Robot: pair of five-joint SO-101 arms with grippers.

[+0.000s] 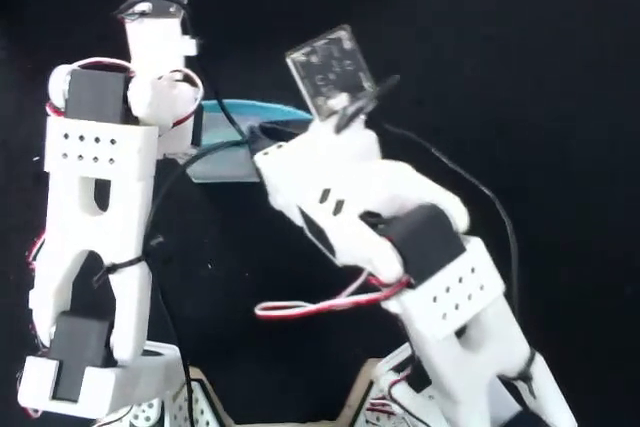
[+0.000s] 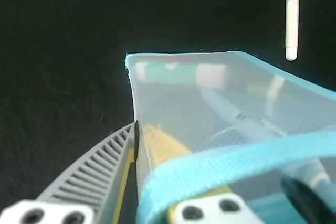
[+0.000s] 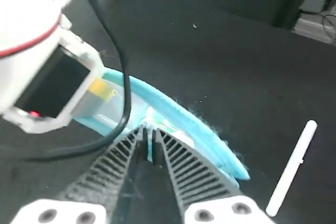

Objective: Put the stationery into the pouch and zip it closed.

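1. Pouch (image 1: pixel 262 112): a see-through mesh bag with turquoise trim. It is held up above the black desk (image 1: pixel 520 97) toward the far side, a little left of the middle, between the heads of the two arms.
2. Stationery (image 2: pixel 236 119): several pens or markers lie inside the pouch and show through the mesh. They overlap too much to count.
3. Left arm (image 1: pixel 90 207): it stands at the left of the desk, with its head over the left end of the pouch.
4. Left jaws: they are clamped on that end of the pouch. The grey ribbed finger (image 2: pixel 100 171) lies against the outside of the mesh, and a yellow part (image 2: pixel 163 142) shows through it from the other side. A turquoise strap (image 2: pixel 236 156) of the pouch runs across just beside them.
5. Right arm (image 1: pixel 400 217): it leans in from the near right toward the middle of the pouch.
6. Right jaws: they are narrow, almost together, and pinch the pouch's turquoise top edge.
7. Pen (image 3: pixel 292 167): this white pen lies flat on the desk outside the pouch, apart from it, and nothing touches it.
8. Zip: I cannot tell how far along the edge it is drawn.
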